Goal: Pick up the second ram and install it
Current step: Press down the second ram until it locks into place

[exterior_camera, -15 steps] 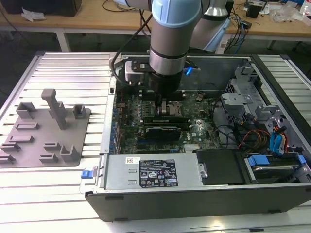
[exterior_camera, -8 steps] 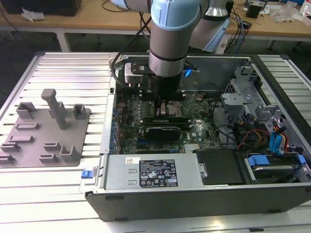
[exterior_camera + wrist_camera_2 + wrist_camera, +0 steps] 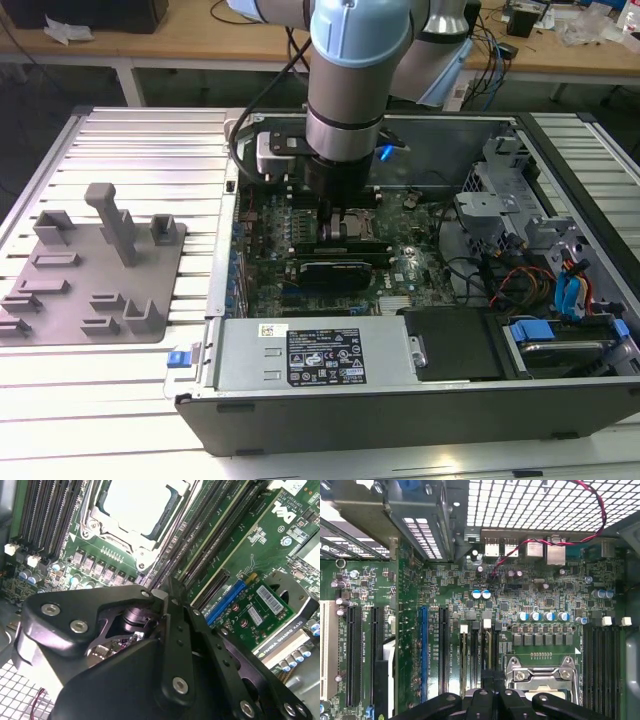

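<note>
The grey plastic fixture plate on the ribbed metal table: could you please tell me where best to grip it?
Probably by its tall upright post, coming straight down from above: it stands well clear of the flat grey plastic fixture plate and its low blocks.

An open computer case (image 3: 420, 400) lies on a slatted table (image 3: 130, 130), with the fixture plate (image 3: 90, 270) on the table to the exterior view's left of the case. Inside the case, the motherboard (image 3: 300, 250) sits toward that same side, the drive cage (image 3: 500, 200) toward the exterior view's right, and the power supply (image 3: 310, 355) along the near wall. The robot arm (image 3: 350, 80) reaches down into the case over the motherboard, beside the processor socket (image 3: 358, 228). In the first wrist view, memory slots (image 3: 602, 665) flank the processor socket (image 3: 545, 672) on both sides, the rear ports (image 3: 530, 547) lying beyond it by the case's perforated wall (image 3: 530, 502).
</note>
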Tool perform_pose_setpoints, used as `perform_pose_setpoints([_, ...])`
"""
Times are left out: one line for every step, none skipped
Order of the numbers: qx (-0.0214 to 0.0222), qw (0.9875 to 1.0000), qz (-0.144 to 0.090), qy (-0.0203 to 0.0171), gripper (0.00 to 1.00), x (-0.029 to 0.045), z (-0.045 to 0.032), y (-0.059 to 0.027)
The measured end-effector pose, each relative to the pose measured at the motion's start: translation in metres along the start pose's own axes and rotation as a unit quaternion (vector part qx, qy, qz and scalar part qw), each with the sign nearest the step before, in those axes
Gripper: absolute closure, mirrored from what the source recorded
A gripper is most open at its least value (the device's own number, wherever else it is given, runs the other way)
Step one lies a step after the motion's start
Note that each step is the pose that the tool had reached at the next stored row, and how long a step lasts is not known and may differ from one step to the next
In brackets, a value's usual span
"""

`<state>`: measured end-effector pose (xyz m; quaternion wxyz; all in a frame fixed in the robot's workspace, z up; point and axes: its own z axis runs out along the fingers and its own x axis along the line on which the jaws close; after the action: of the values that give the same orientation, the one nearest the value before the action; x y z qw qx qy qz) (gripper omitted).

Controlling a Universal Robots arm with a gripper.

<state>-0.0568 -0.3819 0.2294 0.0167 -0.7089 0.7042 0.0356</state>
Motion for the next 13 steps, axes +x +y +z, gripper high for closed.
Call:
perform_pose_setpoints([0.0001,1.0000,0.000,-0.0002,0.92,0.0000,0.0002,0.0000])
perform_pose_setpoints([0.0001,1.0000,0.000,-0.0001,0.92,0.0000,0.0002,0.0000])
perform_pose_setpoints([0.0001,1.0000,0.000,-0.0001,0.92,0.0000,0.0006,0.0000])
perform_pose_setpoints([0.0001,1.0000,0.000,-0.0002,0.92,0.0000,0.0012,0.0000])
perform_pose_setpoints([0.0001,1.0000,0.000,-0.0002,0.92,0.0000,0.0012,-0.0001])
perform_pose_setpoints([0.0001,1.0000,0.000,-0.0002,0.92,0.0000,0.0012,-0.0001])
perform_pose_setpoints([0.0001,1.0000,0.000,-0.0001,0.92,0.0000,0.0012,-0.0001])
perform_pose_setpoints([0.0003,1.0000,0.000,-0.0005,0.92,-0.0001,0.0003,-0.0001])
perform_pose_setpoints([0.0002,1.0000,0.000,-0.0004,0.92,-0.0006,-0.0054,0.0000])
perform_pose_setpoints([0.0001,1.0000,0.000,-0.0002,0.92,-0.0009,-0.0106,0.0002])
perform_pose_setpoints([0.0001,1.0000,0.000,-0.0001,0.92,-0.0016,-0.0201,0.0005])
perform_pose_setpoints([0.0001,1.0000,0.000,-0.0002,0.92,-0.0022,-0.0276,0.0007])
perform_pose_setpoints([0.0001,1.0000,0.000,-0.0001,0.92,-0.0024,-0.0305,0.0007])
